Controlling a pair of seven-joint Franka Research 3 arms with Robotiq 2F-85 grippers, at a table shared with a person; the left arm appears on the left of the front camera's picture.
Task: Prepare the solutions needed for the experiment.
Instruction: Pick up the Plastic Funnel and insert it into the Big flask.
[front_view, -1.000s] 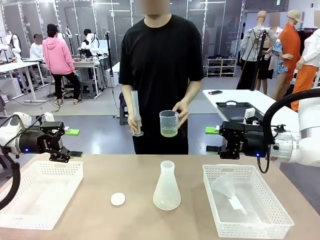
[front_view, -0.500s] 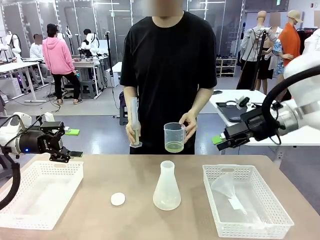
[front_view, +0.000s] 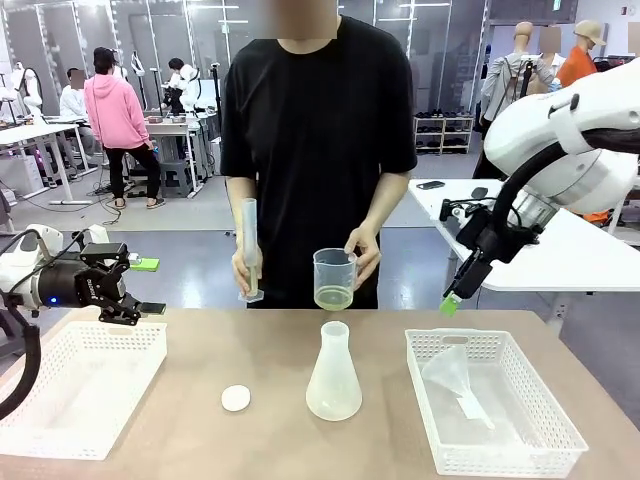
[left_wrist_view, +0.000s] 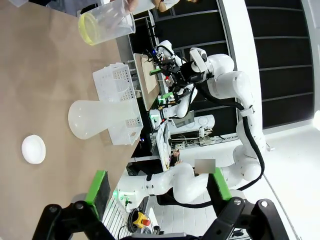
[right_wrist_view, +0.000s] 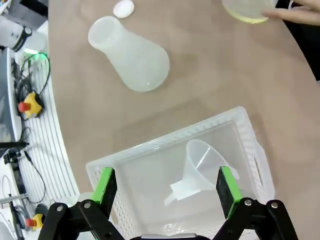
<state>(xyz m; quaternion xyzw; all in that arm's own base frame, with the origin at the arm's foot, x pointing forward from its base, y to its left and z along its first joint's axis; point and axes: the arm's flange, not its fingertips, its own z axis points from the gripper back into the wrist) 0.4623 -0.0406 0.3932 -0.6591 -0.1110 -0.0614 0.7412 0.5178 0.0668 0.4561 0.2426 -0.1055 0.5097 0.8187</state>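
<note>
A tan table runs between the robot and a person in a black T-shirt at its far edge, with a busy lab behind. Near the table's middle a frosted plastic Erlenmeyer flask stands upright. A small white round cap lies just to its left in the front view. At the right, a white mesh basket holds a clear funnel lying on its side, and a second white basket sits at the left. The person holds a handled beaker in one hand, above the table behind the flask. The solution is a shallow pale yellow layer in the beaker's bottom. The other hand grips a tall graduated cylinder upright. The left gripper hangs by the left basket's far edge, jaws spread and holding nothing. The right gripper points down over the funnel basket, likewise spread wide and gripping nothing.
</note>
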